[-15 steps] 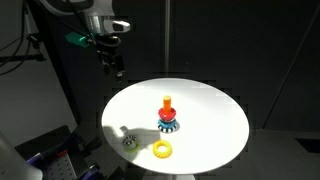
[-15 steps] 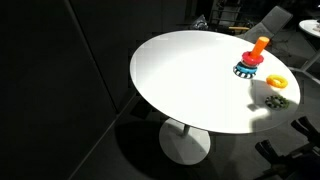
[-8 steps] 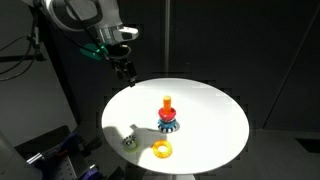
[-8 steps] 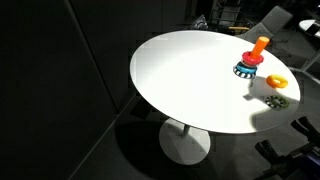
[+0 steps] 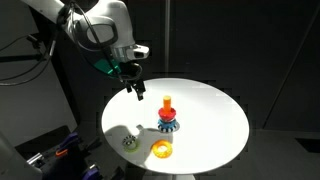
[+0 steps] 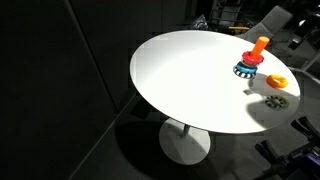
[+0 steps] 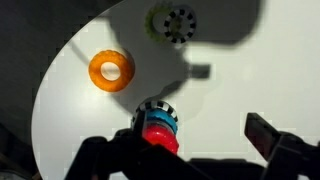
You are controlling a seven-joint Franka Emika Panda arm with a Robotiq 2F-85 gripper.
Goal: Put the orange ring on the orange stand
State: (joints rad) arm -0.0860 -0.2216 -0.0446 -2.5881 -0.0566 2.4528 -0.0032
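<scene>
The orange ring (image 5: 162, 150) lies flat near the edge of the white round table (image 5: 212, 108); it also shows in the other exterior view (image 6: 276, 81) and in the wrist view (image 7: 110, 70). The orange stand (image 5: 167, 103) stands upright mid-table with a red ring, a blue ring and a black-and-white toothed ring around its foot. It shows too in the other exterior view (image 6: 259, 47) and, from above, in the wrist view (image 7: 157, 125). My gripper (image 5: 133, 88) hangs open and empty above the table's far left part, apart from both. In the wrist view its left finger partly hides the stand.
A small pale greenish object with dark specks (image 5: 130, 142) lies on the table near the orange ring, also in the wrist view (image 7: 176, 21). The surroundings are dark; clutter sits off the table at the lower left (image 5: 50, 155).
My gripper has moved right and down, from beyond the table's edge to over the table, closer to the stand. The rings and stand have not moved.
</scene>
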